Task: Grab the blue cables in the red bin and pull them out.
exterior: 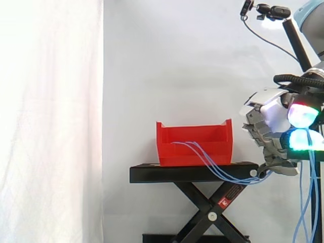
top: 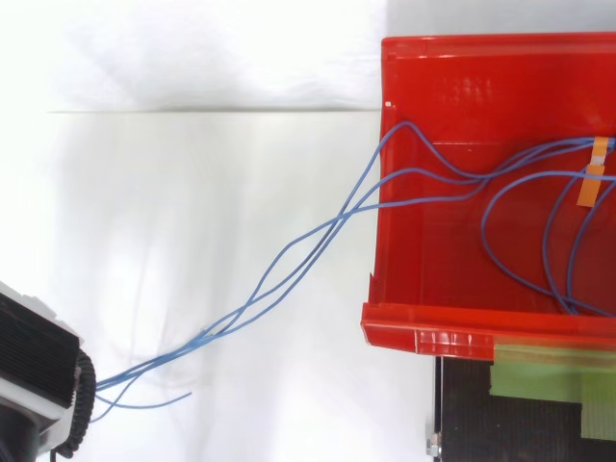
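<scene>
The red bin [exterior: 195,144] stands on the black stand [exterior: 192,173]; in the top view it is at the right. Several thin blue cables [top: 289,260] come out over the bin's open side and sag across to my hand. More of their length lies looped inside the bin [top: 510,221]. In the side view my hand [exterior: 271,126] is to the right of the stand, clear of the bin, fingers curled with the cables [exterior: 238,178] caught at its lower part. Loose cable ends [exterior: 308,202] hang below it.
A scissor-lift base [exterior: 210,212] carries the stand. Orange tape [top: 593,178] marks the cables in the bin. Green tape [top: 549,371] sits on the stand's top. The robot's wrist housing [top: 29,361] is at the lower left. A white curtain is behind.
</scene>
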### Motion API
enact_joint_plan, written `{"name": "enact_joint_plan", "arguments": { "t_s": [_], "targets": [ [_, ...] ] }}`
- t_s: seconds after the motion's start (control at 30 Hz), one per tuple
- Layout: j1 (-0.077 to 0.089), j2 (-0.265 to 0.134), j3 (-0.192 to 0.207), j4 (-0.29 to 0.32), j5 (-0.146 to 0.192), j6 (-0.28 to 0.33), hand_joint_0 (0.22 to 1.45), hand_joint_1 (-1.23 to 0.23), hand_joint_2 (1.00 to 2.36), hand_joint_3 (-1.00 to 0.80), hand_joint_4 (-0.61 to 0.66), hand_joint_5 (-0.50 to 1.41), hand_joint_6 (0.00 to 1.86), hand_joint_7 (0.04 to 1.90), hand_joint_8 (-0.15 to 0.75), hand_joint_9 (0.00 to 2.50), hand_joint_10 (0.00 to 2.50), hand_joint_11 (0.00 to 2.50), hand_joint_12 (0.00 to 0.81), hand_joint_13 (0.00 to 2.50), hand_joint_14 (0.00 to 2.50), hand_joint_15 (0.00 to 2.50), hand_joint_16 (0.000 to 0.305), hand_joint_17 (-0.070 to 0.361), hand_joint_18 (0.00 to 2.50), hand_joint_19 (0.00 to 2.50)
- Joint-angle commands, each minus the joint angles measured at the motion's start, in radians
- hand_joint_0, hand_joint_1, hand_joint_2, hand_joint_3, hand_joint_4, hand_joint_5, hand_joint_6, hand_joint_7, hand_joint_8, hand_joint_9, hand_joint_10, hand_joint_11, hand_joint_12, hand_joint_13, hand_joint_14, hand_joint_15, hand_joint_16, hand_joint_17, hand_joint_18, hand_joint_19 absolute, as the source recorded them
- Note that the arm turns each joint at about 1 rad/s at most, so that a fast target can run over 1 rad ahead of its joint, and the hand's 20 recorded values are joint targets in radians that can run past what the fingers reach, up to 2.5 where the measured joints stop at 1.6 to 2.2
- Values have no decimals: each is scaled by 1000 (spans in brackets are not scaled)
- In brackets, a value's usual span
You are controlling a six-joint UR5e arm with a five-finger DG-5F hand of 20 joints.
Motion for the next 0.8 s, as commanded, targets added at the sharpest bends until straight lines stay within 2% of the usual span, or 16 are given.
{"name": "enact_joint_plan", "arguments": {
  "t_s": [0.0, 0.2, 0.37, 0.57, 0.77],
  "targets": [
    [-1, 1, 0, -1, -4, 3, 802, -916, 1000, -1000, 61, 1005, 207, 855, 209, 1294, 24, 1525, 284, 1403, 544, 1607, 45, 102, 838, 948],
    [-1, 1, 15, -1, -15, 5, 819, -932, 1000, -1000, 66, 940, 249, 829, 211, 1269, 23, 1506, 279, 1389, 522, 1616, 45, 101, 829, 960],
    [-3, 1, 50, -28, -16, 5, 841, -947, 1000, -1000, 55, 876, 278, 806, 210, 1257, 21, 1491, 277, 1377, 527, 1611, 45, 100, 825, 964],
    [-3, 0, 50, -28, -30, 14, 846, -954, 1000, -1000, 58, 834, 317, 775, 202, 1229, 21, 1485, 282, 1366, 537, 1598, 45, 101, 823, 964],
    [-1, 0, 50, -28, -42, 60, 839, -961, 1000, -1000, 62, 828, 320, 768, 208, 1224, 19, 1489, 277, 1362, 553, 1581, 45, 101, 821, 966]
  ]
}}
